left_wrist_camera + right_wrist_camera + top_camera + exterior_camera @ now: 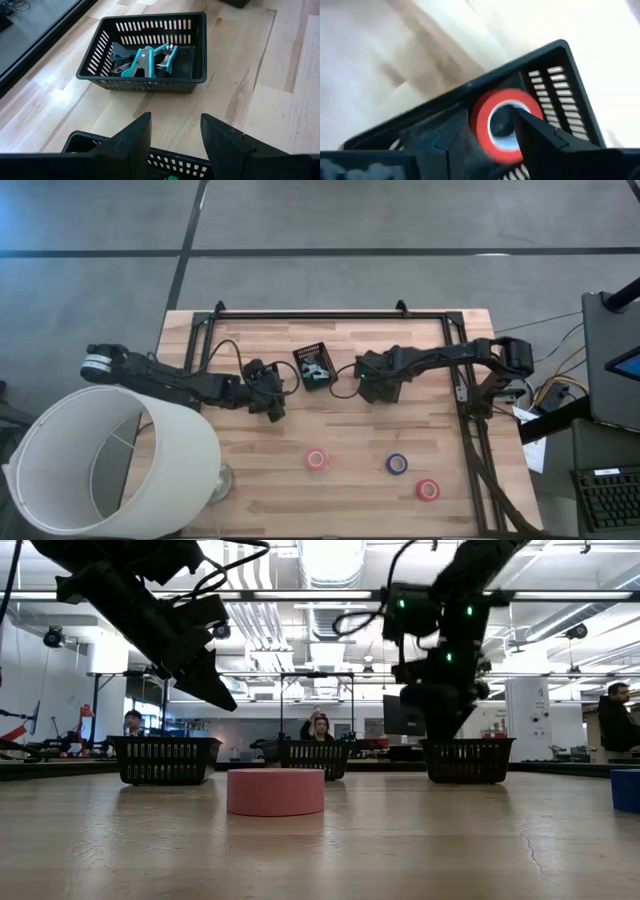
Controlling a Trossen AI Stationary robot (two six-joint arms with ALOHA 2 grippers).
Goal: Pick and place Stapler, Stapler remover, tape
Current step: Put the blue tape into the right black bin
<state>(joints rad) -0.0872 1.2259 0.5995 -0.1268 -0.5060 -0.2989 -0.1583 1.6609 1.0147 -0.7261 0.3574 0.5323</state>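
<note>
Three tape rolls lie flat on the table: pink (pixel 317 459) (pixel 276 791), blue (pixel 398 464) (pixel 625 790) and red (pixel 428 489). A fourth, red roll (pixel 502 125) shows blurred just beyond my right gripper (pixel 491 131) (pixel 380 388), inside the right black bin (pixel 555 65) (pixel 467 760). That gripper is open above this bin, and one finger covers part of the roll. My left gripper (pixel 175 132) (pixel 268 395) hangs open over the left bin (pixel 170 162) (pixel 165 760). The middle bin (pixel 145 55) (pixel 313 367) holds teal staple removers (pixel 142 62).
A large white lampshade (pixel 110 460) stands at the table's near left corner. A black frame (pixel 330 315) runs along the far edge and down the right side. Bare wood lies between the bins and the rolls. People sit in the room behind (pixel 320 730).
</note>
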